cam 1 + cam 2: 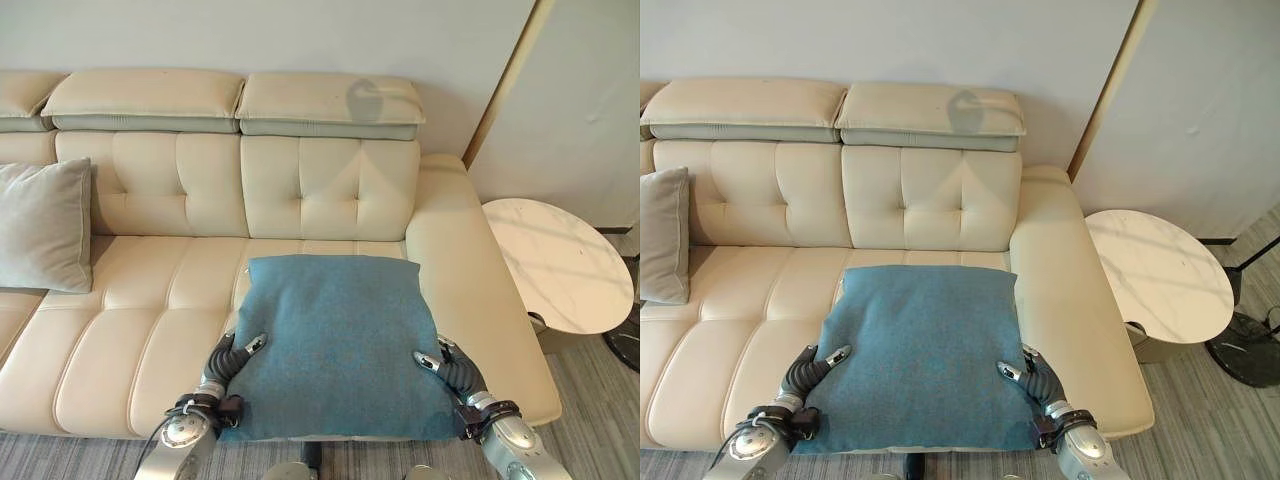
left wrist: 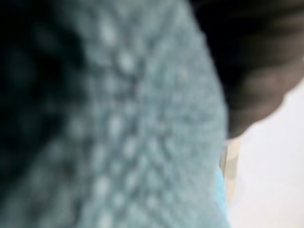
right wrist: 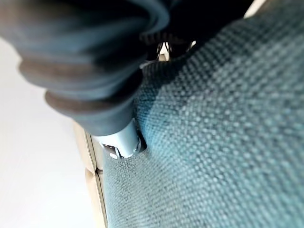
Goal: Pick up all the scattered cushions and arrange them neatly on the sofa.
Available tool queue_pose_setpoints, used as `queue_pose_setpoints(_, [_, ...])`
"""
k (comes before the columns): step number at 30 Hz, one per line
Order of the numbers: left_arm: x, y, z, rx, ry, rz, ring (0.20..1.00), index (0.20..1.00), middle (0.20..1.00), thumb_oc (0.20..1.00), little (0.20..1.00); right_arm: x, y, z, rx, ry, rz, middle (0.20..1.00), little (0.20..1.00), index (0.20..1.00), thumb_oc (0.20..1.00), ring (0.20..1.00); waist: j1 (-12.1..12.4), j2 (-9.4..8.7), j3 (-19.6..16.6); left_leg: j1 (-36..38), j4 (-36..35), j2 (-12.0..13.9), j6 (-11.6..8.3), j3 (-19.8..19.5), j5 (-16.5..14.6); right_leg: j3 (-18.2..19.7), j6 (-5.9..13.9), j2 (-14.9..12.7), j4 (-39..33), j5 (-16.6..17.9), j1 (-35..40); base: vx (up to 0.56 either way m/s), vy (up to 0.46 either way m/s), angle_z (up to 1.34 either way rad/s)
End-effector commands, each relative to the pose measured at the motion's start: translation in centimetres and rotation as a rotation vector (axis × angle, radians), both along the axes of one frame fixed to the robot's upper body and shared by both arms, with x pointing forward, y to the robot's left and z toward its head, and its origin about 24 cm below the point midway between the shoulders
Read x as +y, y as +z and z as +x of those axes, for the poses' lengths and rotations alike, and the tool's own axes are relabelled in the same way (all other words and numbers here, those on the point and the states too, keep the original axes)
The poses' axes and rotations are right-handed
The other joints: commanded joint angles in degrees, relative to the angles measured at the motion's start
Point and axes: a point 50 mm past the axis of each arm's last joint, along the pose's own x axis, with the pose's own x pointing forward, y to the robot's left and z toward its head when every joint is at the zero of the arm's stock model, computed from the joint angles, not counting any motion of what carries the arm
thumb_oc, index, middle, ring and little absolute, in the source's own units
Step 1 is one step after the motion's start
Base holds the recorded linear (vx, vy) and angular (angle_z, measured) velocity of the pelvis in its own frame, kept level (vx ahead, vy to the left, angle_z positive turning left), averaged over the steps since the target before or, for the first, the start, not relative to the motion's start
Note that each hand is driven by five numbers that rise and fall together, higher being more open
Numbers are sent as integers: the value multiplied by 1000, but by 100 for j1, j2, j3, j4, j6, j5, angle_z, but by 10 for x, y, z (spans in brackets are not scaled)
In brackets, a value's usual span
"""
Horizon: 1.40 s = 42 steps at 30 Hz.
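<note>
With a grey cushion [image 1: 42, 224] already on the sofa [image 1: 180, 290], each robot hand, left [image 1: 232, 357] and right [image 1: 450, 367], clamped the teal cushion [image 1: 335, 335], not yet placed.

Coarse matt woven cloth on the teal cushion [image 1: 335, 335]; smooth, softly sheened leather on the cream sofa [image 1: 180, 190].

A teal cushion is held up before a cream tufted sofa [image 1: 180, 290], at 6 o'clock; a grey cushion [image 1: 45, 225] leans against the backrest at 9 o'clock.
</note>
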Motion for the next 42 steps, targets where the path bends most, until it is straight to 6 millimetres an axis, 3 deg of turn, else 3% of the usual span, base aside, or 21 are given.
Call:
queue_pose_setpoints(1, [-18, 43, 21, -265, -85, -64, 200, 200, 200, 200, 200, 23, 41, 27, -243, 92, 84, 200, 200, 200, 200, 200, -69, -18, -131, 26, -41, 189, -274, -295, -561, 138, -78, 498, -1438, 403, 278, 50, -44, -5])
queue_pose_setpoints(3, [-17, 44, 21, -270, -75, -63, 200, 200, 200, 200, 200, 25, 40, 28, -242, 103, 80, 200, 200, 200, 200, 200, -51, -57, -131, 101, -41, 203, -283, -313, -588, 146, 16, 442, -1656, 595, 402, 117, -75, -6])
queue_pose_setpoints(4, [-20, 41, 19, -262, -68, -82, 200, 200, 200, 200, 200, 29, 40, 28, -242, 114, 77, 200, 200, 200, 200, 200, 23, -116, -216, 179, -41, 200, -291, -200, -687, -108, 64, 393, -2058, 704, 626, 122, -72, 0])
queue_pose_setpoints(10, [-26, 38, 19, -260, -52, -104, 200, 200, 200, 200, 200, 39, 41, 39, -258, 121, 56, 200, 200, 200, 200, 200, 118, -102, -442, 167, -41, 227, -349, -154, -722, -265, 79, 395, -2234, 576, 804, 98, -63, -13])
queue_pose_setpoints(14, [-37, 45, 41, -316, -66, -72, 200, 200, 200, 200, 200, 56, 52, 64, -314, 87, 77, 200, 200, 200, 200, 200, 168, -74, -491, 168, -41, 234, -392, -190, -735, -360, 87, 356, -2234, 526, 892, 99, -23, 6])
queue_pose_setpoints(17, [-50, 55, 67, -376, -69, -31, 200, 200, 200, 200, 200, 73, 70, 89, -376, 64, 98, 200, 200, 200, 200, 200, 195, -51, -474, 59, -41, 227, -423, -230, -713, -388, 86, 338, -2234, 531, 839, 55, 20, 7])
queue_pose_setpoints(18, [-59, 69, 87, -440, -78, 8, 200, 200, 200, 200, 200, 85, 86, 106, -429, 62, 100, 200, 200, 200, 200, 200, 229, -50, -392, -99, -41, 229, -455, -244, -670, -414, 78, 336, -2234, 543, 723, -3, 17, 8])
queue_pose_setpoints(19, [-59, 69, 87, -442, -78, 8, 200, 200, 200, 200, 200, 85, 87, 107, -431, 61, 100, 200, 200, 200, 200, 200, 231, -51, -387, -106, -41, 229, -455, -245, -668, -415, 77, 336, -2234, 544, 715, -64, 10, 15])
queue_pose_setpoints(22, [-81, 109, 132, -588, -78, 98, 200, 200, 200, 200, 200, 107, 125, 140, -536, 44, 83, 200, 200, 200, 200, 200, 285, -48, -30, -651, -41, 231, -499, -313, -508, -419, 51, 331, -2234, 672, 209, -175, 14, 17])
queue_pose_setpoints(24, [-86, 151, 160, -722, -37, 194, 200, 200, 200, 200, 200, 114, 161, 161, -636, 16, 44, 200, 200, 200, 200, 200, 290, -47, 253, -974, -41, 233, -523, -349, -368, -378, 24, 357, -2234, 796, -133, -203, 18, 3])
queue_pose_setpoints(25, [-92, 201, 182, -869, 14, 295, 200, 200, 200, 200, 200, 117, 202, 184, -737, -33, -28, 200, 200, 200, 200, 200, 334, -73, 518, -1367, 105, 242, -540, -346, -274, -358, 7, 321, -2227, 930, -461, -137, 18, 5])
queue_pose_setpoints(26, [-92, 202, 182, -871, 14, 295, 200, 200, 200, 200, 200, 117, 203, 184, -739, -33, -27, 200, 200, 200, 200, 200, 333, -78, 514, -1391, 112, 238, -537, -349, -268, -360, 7, 318, -2233, 940, -478, -132, 24, 6])
queue_pose_setpoints(27, [-95, 217, 187, -916, 31, 326, 200, 200, 200, 200, 200, 119, 219, 190, -781, -55, -45, 200, 200, 200, 200, 200, 331, -84, 608, -1613, 310, 222, -544, -360, -282, -360, 6, 284, -2156, 968, -636, -59, 33, 5])
queue_pose_setpoints(30, [-98, 269, 201, -1046, 118, 469, 200, 200, 200, 200, 200, 122, 268, 202, -911, -133, -131, 200, 200, 200, 200, 200, 295, -48, 799, -2376, 820, 186, -559, -393, -343, -348, 14, 187, -1885, 1012, -1217, -61, 79, 8])
queue_pose_setpoints(31, [-99, 300, 205, -1123, 155, 623, 200, 200, 200, 200, 200, 116, 293, 207, -990, -194, -221, 200, 200, 200, 200, 200, 245, -1, 848, -2768, 951, 166, -588, -395, -331, -347, 27, 164, -1804, 1032, -1548, -9, 85, 3])
queue_pose_setpoints(33, [-100, 301, 205, -1126, 156, 623, 200, 200, 200, 200, 200, 116, 294, 207, -992, -195, -220, 200, 200, 200, 200, 200, 243, -1, 824, -2826, 977, 166, -587, -401, -335, -349, 26, 163, -1785, 1029, -1600, 10, 47, 7])
queue_pose_setpoints(34, [-95, 329, 208, -1178, 199, 783, 200, 200, 200, 200, 200, 102, 318, 211, -1067, -272, -311, 200, 200, 200, 200, 200, 220, 47, 859, -3104, 1034, 151, -626, -387, -321, -346, 53, 135, -1760, 1041, -1834, 26, 67, 6])
queue_pose_setpoints(36, [-85, 357, 209, -1216, 309, 978, 200, 200, 200, 200, 200, 84, 346, 213, -1152, -396, -447, 200, 200, 200, 200, 200, 152, 81, 892, -3554, 1109, 125, -652, -370, -273, -309, 84, 104, -1709, 1084, -2274, 36, 92, 4])
queue_pose_setpoints(39, [-73, 361, 210, -1196, 387, 1069, 200, 200, 200, 200, 200, 70, 356, 214, -1182, -471, -548, 200, 200, 200, 200, 200, 123, 90, 905, -3826, 1145, 101, -635, -371, -247, -258, 92, 84, -1702, 1128, -2535, 26, 63, -1])
queue_pose_setpoints(41, [-59, 360, 212, -1153, 464, 1153, 200, 200, 200, 200, 200, 48, 355, 219, -1151, -538, -689, 200, 200, 200, 200, 200, 108, 96, 924, -4026, 1191, 78, -622, -372, -244, -244, 98, 67, -1683, 1142, -2716, 26, 43, -2])
queue_pose_setpoints(42, [-55, 357, 214, -1127, 473, 1182, 200, 200, 200, 200, 200, 43, 353, 221, -1137, -554, -739, 363, 363, 363, 363, 363, 108, 99, 953, -4076, 1231, 73, -620, -358, -259, -223, 97, 65, -1664, 1138, -2761, 0, 0, 0])
